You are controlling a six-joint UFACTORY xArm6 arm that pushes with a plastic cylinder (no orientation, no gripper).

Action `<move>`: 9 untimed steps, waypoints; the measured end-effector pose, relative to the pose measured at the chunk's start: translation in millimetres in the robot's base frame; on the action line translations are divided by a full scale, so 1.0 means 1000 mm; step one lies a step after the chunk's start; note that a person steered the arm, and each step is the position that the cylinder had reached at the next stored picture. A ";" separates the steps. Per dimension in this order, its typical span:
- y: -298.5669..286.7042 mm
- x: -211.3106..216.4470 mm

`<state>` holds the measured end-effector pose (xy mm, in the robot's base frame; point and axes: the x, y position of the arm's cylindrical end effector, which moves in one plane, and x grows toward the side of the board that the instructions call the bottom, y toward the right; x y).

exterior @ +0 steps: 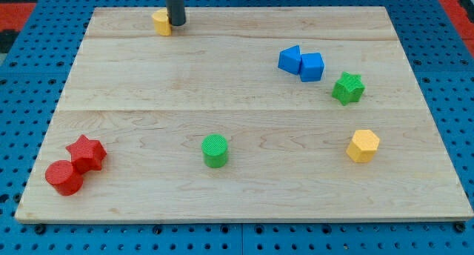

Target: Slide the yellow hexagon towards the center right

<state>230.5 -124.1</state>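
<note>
There are eight blocks: two yellow blocks (pixel 364 145) (pixel 161 22), two blue blocks (pixel 289 59) (pixel 312 67), two red blocks (pixel 86 153) (pixel 64 178) and two green blocks (pixel 215 150) (pixel 347 88). They sit on one bench (pixel 222 77). There is one dark rod (pixel 175 3).

Yellow hexagon (pixel 363 145) — flat, board's lower right.

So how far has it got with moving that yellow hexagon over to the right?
Nothing looks done yet. The yellow hexagon sits at the lower right of the board, below the green star. My tip is far away at the view's top, beside a smaller yellow block. Left: reach the hexagon and slide it upward.
</note>
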 end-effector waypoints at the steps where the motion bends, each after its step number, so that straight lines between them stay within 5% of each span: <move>1: -0.024 0.000; 3: -0.049 0.005; 7: 0.176 0.207; 9: 0.182 0.240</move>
<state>470.5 58.2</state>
